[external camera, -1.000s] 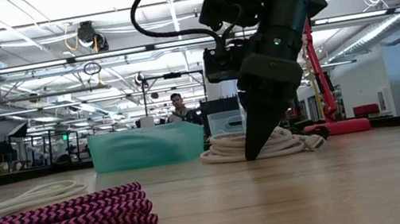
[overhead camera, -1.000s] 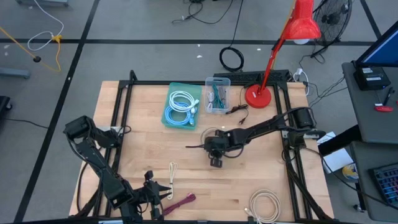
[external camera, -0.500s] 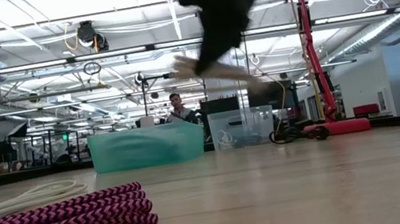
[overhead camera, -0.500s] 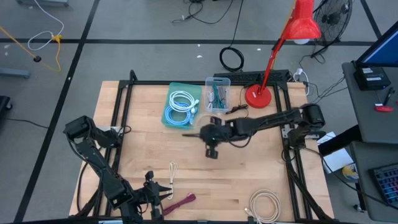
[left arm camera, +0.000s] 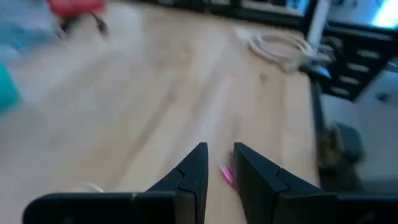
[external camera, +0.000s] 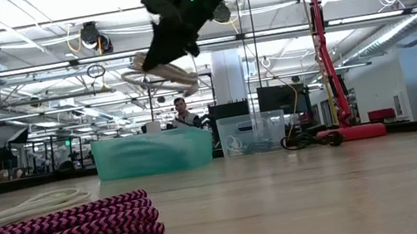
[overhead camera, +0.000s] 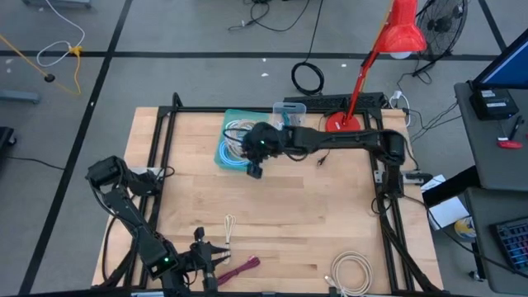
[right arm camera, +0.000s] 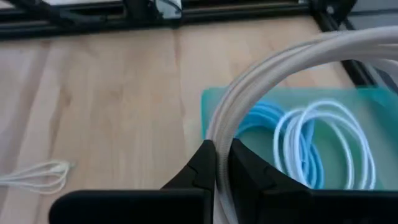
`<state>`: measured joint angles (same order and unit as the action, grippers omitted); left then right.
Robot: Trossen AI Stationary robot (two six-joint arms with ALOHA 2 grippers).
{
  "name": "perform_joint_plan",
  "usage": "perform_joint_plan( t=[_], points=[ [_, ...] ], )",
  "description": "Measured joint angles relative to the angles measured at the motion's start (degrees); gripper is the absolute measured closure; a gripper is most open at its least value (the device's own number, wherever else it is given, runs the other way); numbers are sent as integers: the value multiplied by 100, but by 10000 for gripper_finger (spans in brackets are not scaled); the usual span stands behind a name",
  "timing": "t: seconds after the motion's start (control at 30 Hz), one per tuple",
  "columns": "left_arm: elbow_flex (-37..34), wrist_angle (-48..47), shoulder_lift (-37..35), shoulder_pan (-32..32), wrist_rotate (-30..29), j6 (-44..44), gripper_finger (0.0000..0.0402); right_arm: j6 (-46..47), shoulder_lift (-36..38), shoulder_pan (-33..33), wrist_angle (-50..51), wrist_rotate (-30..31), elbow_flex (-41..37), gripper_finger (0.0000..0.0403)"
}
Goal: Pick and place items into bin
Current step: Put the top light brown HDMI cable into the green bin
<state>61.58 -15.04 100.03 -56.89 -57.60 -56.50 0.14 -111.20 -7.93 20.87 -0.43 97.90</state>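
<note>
My right gripper [overhead camera: 254, 167] hangs over the teal bin's [overhead camera: 224, 157] near edge, shut on a beige coil [external camera: 160, 76], which shows in the low view high above the bin [external camera: 151, 153]. A light blue coil [right arm camera: 264, 121] and a white coil [right arm camera: 323, 137] lie in the bin. Near the table's front edge, my left gripper [left arm camera: 221, 163] has its fingers a little apart with nothing between them. The maroon cord [overhead camera: 243, 266] lies on the table just beyond it. A small cream cord [overhead camera: 228, 226] and a white coil [overhead camera: 356, 272] also rest on the table. My right gripper pinches several strands of the beige coil [right arm camera: 219, 132] between its two fingers. The fingers slant downward toward the table's left side. The coil is lifted clear and its loop [right arm camera: 292, 59] sticks out beyond the fingertips over the bin.
A small clear bin [overhead camera: 289, 125] with a teal cord stands right of the teal bin. A red lamp's base [overhead camera: 341, 126] and its black cord sit at the far right. A black frame runs around the table's edges.
My right gripper has risen from the middle of the table and swung toward the far left, to above the teal bin. The beige coil, which lay on the table, has gone up with it and hangs clear.
</note>
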Motion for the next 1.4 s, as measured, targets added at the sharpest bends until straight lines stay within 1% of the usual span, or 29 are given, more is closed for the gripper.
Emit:
perform_joint_plan(
  t=[0.03, 0.1, 0.27, 0.4, 0.53, 0.63, 0.7, 0.87, 1.0, 1.17, 1.3, 1.4],
  points=[
    [1, 7, 0, 35, -150, 79, 321, -79, -109, -33, 16, -41, 135, 389],
    [2, -1, 0, 133, -246, 239, 321, -264, -390, -74, 137, -152, 483, 389],
    [2, -62, 0, 444, -200, 723, 321, -688, -1105, -54, 48, -289, 1386, 389],
    [2, -152, 0, 654, -86, 900, 321, -1009, -1635, -52, 102, -300, 1721, 388],
    [2, -448, 0, 727, -44, 700, 321, -1146, -1985, -117, 279, -288, 1699, 388],
    [1, -801, -60, 683, -108, 353, 321, -1170, -2014, -194, 533, -271, 1683, 388],
    [2, -927, -81, 676, -140, 144, 321, -1159, -1988, -229, 441, -257, 1566, 388],
    [2, -973, -76, 650, -137, -129, 321, -903, -2006, -298, 334, -316, 1353, 388],
    [2, -911, -76, 650, -118, -230, 321, -596, -1991, -358, 381, -725, 1312, 388],
    [2, -866, -76, 698, -139, -255, 321, -584, -1991, -375, 347, -730, 1164, 387],
    [2, -866, -99, 752, -118, -247, 321, -576, -1991, -375, 472, -736, 1164, 371],
    [2, -892, -103, 788, -107, -214, 321, -637, -1991, -375, 575, -736, 1164, 341]
  ],
)
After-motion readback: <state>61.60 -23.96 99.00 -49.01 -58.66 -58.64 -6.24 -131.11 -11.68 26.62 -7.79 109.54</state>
